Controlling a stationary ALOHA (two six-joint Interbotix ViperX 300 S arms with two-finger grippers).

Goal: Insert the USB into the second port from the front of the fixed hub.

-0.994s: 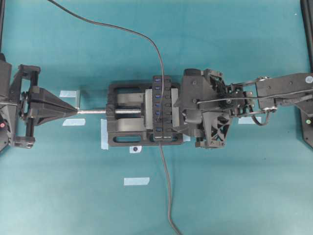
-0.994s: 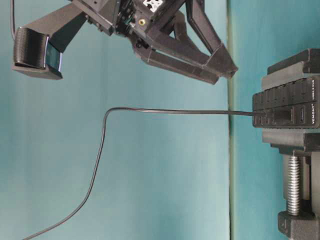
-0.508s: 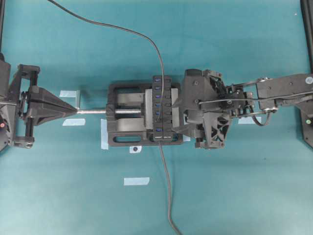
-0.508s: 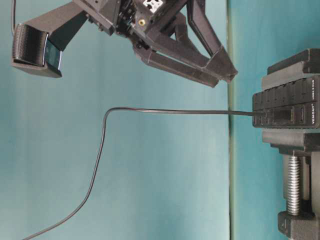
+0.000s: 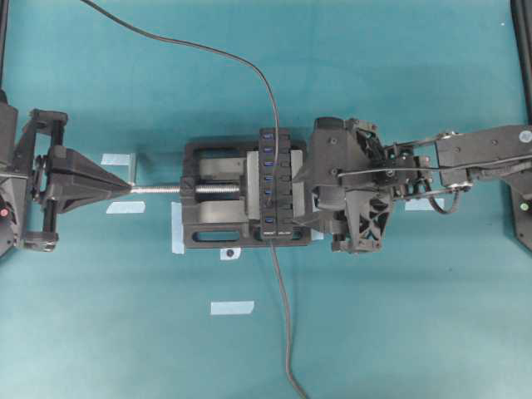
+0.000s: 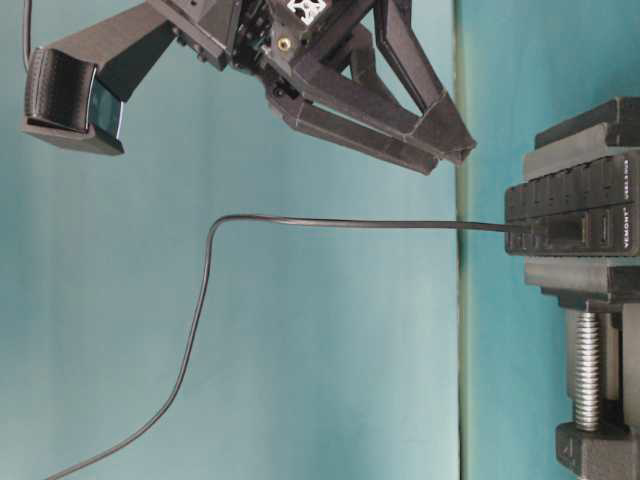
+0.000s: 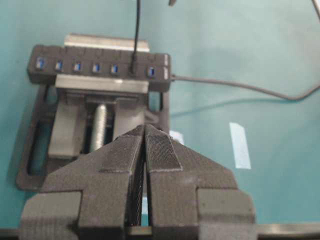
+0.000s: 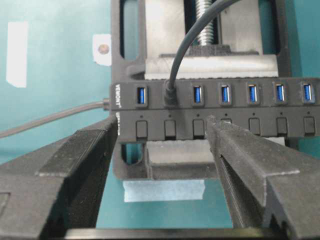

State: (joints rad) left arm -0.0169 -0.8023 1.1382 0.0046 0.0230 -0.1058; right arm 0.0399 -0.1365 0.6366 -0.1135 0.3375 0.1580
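- You see the USB [image 8: 170, 96] seated in the second port from the near end of the fixed hub [image 8: 210, 107], which sits clamped in the vise [image 5: 212, 206].
- Your right gripper [image 8: 162, 145] stands wide apart, empty, above the hub's button row.
- Your left gripper [image 7: 145, 150] is pressed together, well clear, near the vise screw's tip.
- Both cables run past the frame edges.
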